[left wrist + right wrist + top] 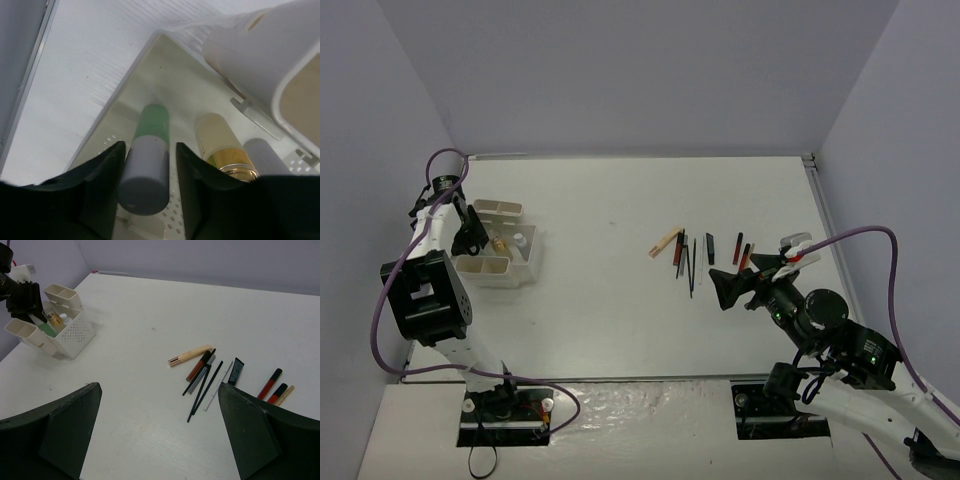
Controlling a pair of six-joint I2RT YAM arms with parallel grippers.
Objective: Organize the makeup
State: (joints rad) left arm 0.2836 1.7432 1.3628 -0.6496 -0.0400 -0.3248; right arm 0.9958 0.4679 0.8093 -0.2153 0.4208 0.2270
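My left gripper (150, 148) is down inside the white tray (122, 82), at the table's left in the top view. Its jaws stand open around a green bottle with a grey cap (152, 125), with a thin gap on the right side. A gold-capped bottle (220, 145) and a grey one (262, 155) lie beside it. More makeup lies loose right of centre: a tan stick (190, 355), black pencils (205, 387), a white pencil (218, 387), a black tube (236, 371) and red tubes (270, 382). My right gripper (159, 390) hovers wide open and empty, just short of them.
A white side compartment (270, 50) clipped to the tray overhangs the left gripper on its right. The grey left wall (380, 150) stands close to the left of the tray. A purple cable (880, 235) loops over the right arm.
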